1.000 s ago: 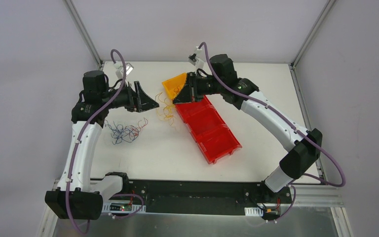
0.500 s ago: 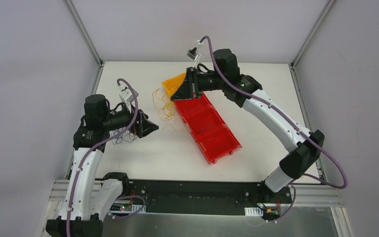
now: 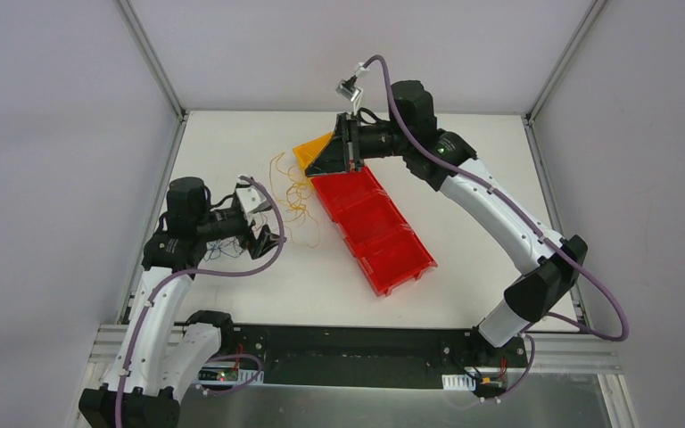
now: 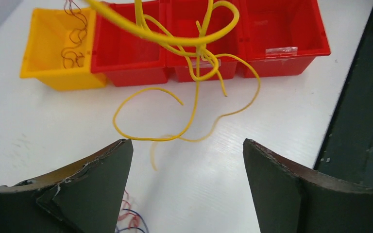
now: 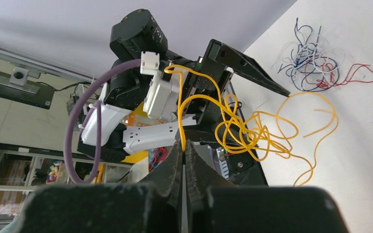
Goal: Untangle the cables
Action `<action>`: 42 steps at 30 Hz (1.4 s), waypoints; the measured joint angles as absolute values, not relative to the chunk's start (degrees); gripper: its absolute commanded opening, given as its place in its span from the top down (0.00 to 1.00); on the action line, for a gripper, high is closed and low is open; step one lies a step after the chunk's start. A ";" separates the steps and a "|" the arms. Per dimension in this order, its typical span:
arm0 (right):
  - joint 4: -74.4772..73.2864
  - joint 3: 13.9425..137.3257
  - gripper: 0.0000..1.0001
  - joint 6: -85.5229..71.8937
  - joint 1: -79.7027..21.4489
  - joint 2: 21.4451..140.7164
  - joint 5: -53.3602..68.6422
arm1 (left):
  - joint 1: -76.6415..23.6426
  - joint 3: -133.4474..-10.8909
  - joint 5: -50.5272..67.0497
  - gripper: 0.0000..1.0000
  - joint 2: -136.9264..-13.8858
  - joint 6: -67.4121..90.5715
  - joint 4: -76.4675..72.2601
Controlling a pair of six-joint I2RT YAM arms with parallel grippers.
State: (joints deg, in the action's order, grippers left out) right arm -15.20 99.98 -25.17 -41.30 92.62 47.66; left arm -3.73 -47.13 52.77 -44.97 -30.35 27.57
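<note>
My right gripper (image 3: 312,169) (image 5: 183,145) is shut on one strand of the orange-yellow cables (image 5: 252,131) and holds the tangled bunch up, its loops trailing to the table (image 3: 292,192). The bunch hangs ahead of my left gripper (image 4: 187,145), which is open and empty. In the top view the left gripper (image 3: 268,234) hovers well above the table at the right edge of a dark blue, red and white clump (image 5: 315,68) (image 3: 223,250). A little of that clump shows beneath my left finger (image 4: 128,221).
A yellow bin (image 3: 308,147) (image 4: 58,43) holding a few thin dark wires (image 4: 75,43) stands at the back end of a row of three red bins (image 3: 375,232) (image 4: 272,39), just right of the yellow cables. The table's black front rail (image 4: 359,121) is some way from the left gripper.
My left arm has drawn back from the yellow cables toward the front, down beside the blue-red clump. My right gripper has lifted slightly with the yellow strand, and the bunch has stretched out.
</note>
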 measured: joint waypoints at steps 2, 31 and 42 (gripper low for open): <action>-14.44 99.98 1.00 -26.50 -41.30 92.90 48.53 | -5.23 -47.11 51.40 0.16 -45.23 -32.99 25.78; -7.86 104.07 1.00 -37.26 -19.79 93.93 53.34 | -10.94 -36.58 29.56 1.00 -39.83 -46.00 23.49; -6.61 105.82 1.00 -44.75 -6.90 91.77 60.86 | 10.00 -44.62 43.51 1.00 -43.35 -39.75 21.39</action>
State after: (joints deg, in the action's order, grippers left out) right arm -6.61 105.82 -44.75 -6.90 91.77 60.86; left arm 10.00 -44.62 43.51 -43.35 -39.75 21.39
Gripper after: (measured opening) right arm 0.009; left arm 0.011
